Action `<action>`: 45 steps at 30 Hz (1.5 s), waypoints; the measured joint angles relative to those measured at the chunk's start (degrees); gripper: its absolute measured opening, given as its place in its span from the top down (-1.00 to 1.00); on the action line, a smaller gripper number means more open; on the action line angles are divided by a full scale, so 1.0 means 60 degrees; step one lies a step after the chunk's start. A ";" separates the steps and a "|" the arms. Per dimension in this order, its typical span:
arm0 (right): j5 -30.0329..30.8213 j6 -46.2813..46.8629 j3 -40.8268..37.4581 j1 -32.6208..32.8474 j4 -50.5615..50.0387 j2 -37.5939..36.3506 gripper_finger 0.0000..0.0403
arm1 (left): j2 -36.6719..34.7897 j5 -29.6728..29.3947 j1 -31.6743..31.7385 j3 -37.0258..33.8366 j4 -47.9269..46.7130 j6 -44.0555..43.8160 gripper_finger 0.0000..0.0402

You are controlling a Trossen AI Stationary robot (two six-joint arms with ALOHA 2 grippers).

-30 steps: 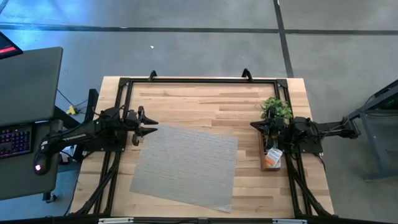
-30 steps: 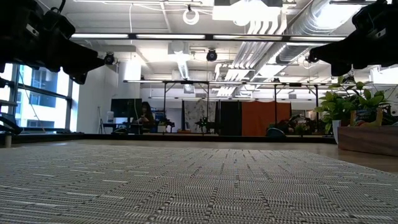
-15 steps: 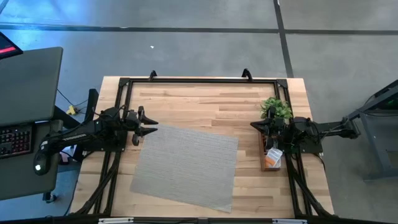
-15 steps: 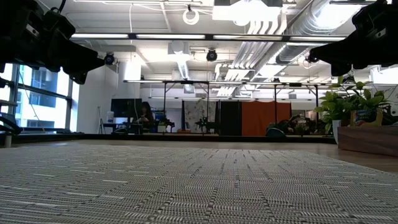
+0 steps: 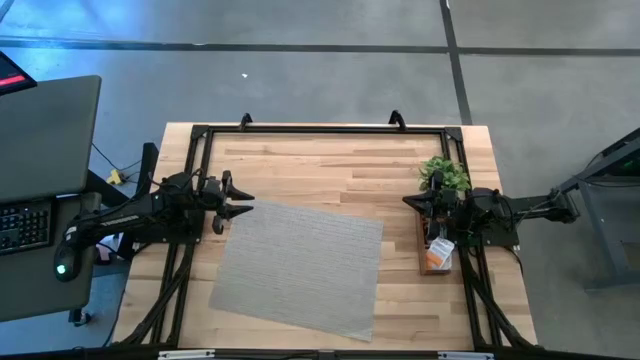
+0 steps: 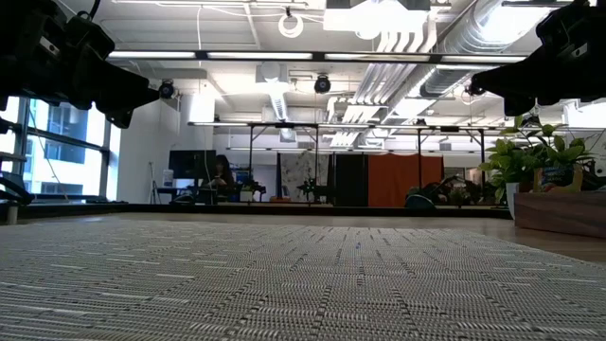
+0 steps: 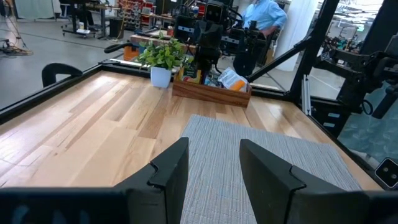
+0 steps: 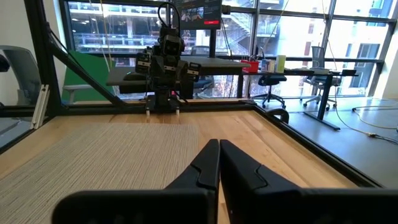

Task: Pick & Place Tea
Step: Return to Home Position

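The tea [image 5: 437, 256] sits in the wooden tray [image 7: 211, 94] at the right of the high view. No sachets are out on the mat [image 5: 300, 265], so I'd say the sorting is basically done.

Biggest worry for me is the right end effector [image 5: 410, 202]. It's pinched fully closed with nothing in it, and it hangs right over the upper end of the tray, just beside the plant [image 5: 445, 175]. If that arm drops or swings wide while parking, it could clip the tray wall or the leaves and spill the sachets, which already poke up over the rim.

The left end effector [image 7: 214, 146] has its fingers spread apart and is carrying nothing. It hovers at the mat's upper left corner in the high view. A low pass there could catch that corner and drag the whole mat across the desk [image 5: 300, 165].

Counts:
- **Tray, plant, mat:** one of each.
- **Arms:** two.
- **Loose sachets on the mat:** zero.
- **Sachets in the tray:** can't tell. I make out a white-and-orange one and some orange, and the arm hides the rest.
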 joint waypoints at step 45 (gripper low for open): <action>0.0000 -0.0001 0.0000 -0.0002 -0.0004 0.0000 0.96 | -0.0004 0.0004 -0.0003 0.0000 0.0002 0.0000 0.29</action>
